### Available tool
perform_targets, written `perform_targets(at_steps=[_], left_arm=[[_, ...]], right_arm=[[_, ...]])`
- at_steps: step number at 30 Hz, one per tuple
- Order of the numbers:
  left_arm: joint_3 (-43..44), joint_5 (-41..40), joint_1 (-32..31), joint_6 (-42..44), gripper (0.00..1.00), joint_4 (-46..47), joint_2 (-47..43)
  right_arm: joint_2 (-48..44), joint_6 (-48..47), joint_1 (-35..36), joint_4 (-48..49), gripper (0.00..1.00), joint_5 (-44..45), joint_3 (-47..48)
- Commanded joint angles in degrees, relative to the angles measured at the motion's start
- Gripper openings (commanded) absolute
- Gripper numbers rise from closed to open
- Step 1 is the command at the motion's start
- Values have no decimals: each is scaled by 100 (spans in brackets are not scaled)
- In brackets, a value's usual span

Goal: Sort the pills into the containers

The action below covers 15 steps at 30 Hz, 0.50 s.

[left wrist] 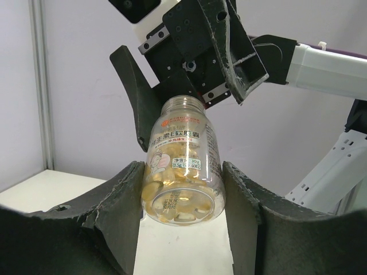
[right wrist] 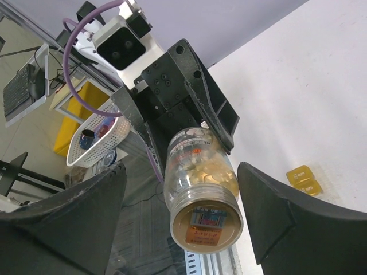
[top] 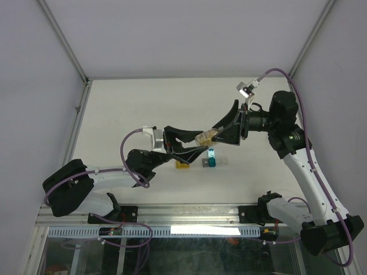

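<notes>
Left pincer clamps the clear plastic bottle of yellow pills, held aloft at frame centre. Right pincer gapes wide around the bottle's end, pads not touching it. Just below centre, on the white tabletop, sit the tiny yellow plastic box and the teal plastic box.

1. Pills: pale yellow softgels heaped inside a clear bottle, which is tilted and raised off the bench, at 12 o'clock of the containers.
2. Yellow container: on the bench, at 9 o'clock of the teal one.
3. Teal container: on the bench, with a greyish container just beside it at 8 o'clock.
</notes>
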Motion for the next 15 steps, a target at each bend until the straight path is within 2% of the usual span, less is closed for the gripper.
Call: perform_targets(at_steps=[1,8,13,15], left_arm=[[237,-276,-66,9,0,1048,28],[221,-449,-66,60,0,1060,53],[217,-507,-66,53,0,1041,106],[193,-564,-70,81,9,930,79]], right_arm=[[-39,-140,90,-69,79,175,-46],[-51,-350,131,-280,68,201,-16],[-61,-381,131,-221,36,25,10],[-78,-495,131,-248,24,11,31]])
